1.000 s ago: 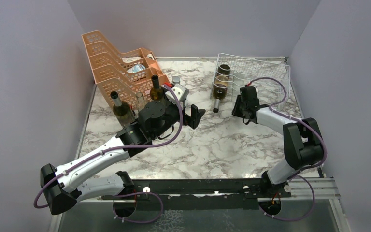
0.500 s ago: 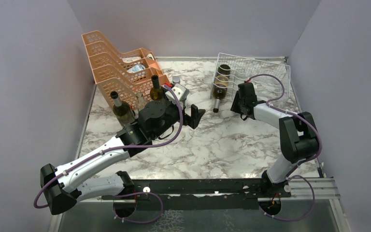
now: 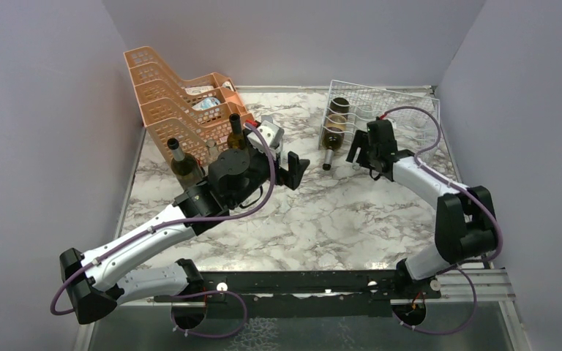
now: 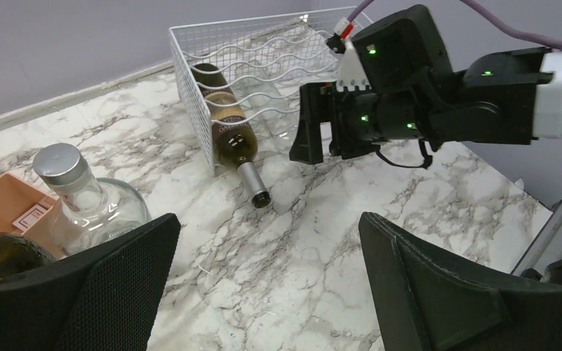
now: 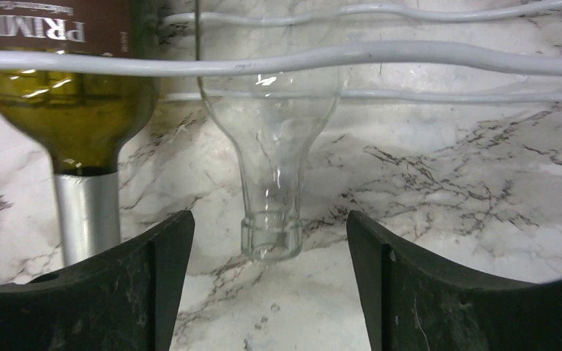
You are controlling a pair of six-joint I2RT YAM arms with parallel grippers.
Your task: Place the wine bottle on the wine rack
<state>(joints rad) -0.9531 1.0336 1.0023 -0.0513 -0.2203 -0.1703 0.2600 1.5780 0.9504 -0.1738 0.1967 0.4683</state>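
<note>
The left fingers (image 4: pixel 439 292) hang wide apart over the counter (image 4: pixel 322 241), holding nothing. Farther back, the right fingers (image 5: pixel 439 292) stand spread and empty, with the clear bottle's (image 5: pixel 271 146) neck untouched between them. That bottle lies in the rack (image 5: pixel 446 55), beside a green bottle (image 5: pixel 66 124).

The left arm (image 3: pixel 146 235) stretches long and low from its folded elbow at the near left, forearm angling up toward mid-table. At its end the left gripper (image 3: pixel 295 171) points right, jaws spread wide. Over on the other side, the right arm (image 3: pixel 418 175) climbs from its base, bends hard at the elbow by the right edge, then runs its white forearm toward the far side. The right gripper (image 3: pixel 360 153) faces left, its fingers (image 5: pixel 154 292) wide apart too.
</note>
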